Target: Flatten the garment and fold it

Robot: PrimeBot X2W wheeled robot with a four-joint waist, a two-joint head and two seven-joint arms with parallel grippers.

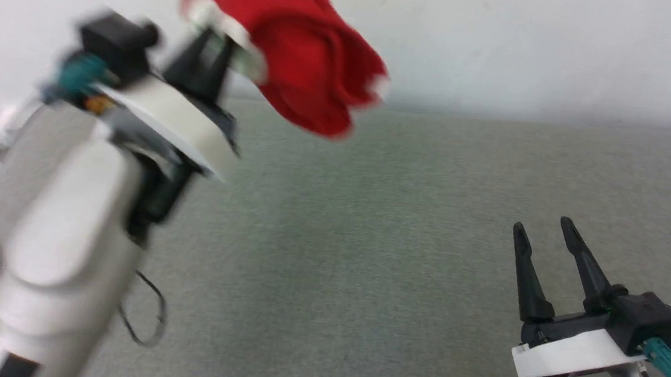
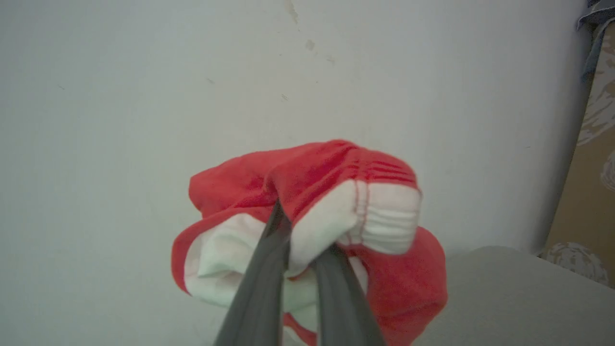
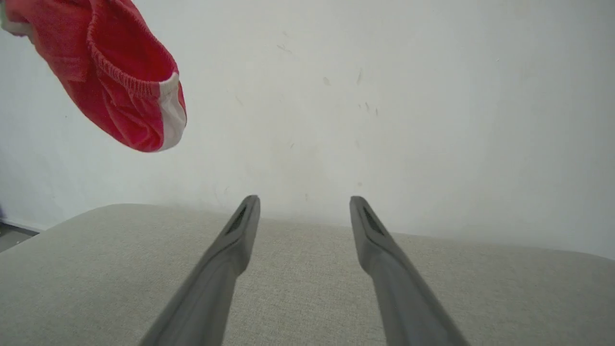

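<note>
Red shorts (image 1: 309, 53), bunched in the left gripper's (image 2: 300, 240) clamped fingers, should be lowered onto the table (image 1: 367, 243) for the right gripper's (image 1: 543, 224) open fingers.

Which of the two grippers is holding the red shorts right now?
The left gripper: it is shut on the bunched red shorts, up in the air. The right gripper stands open and empty.
</note>
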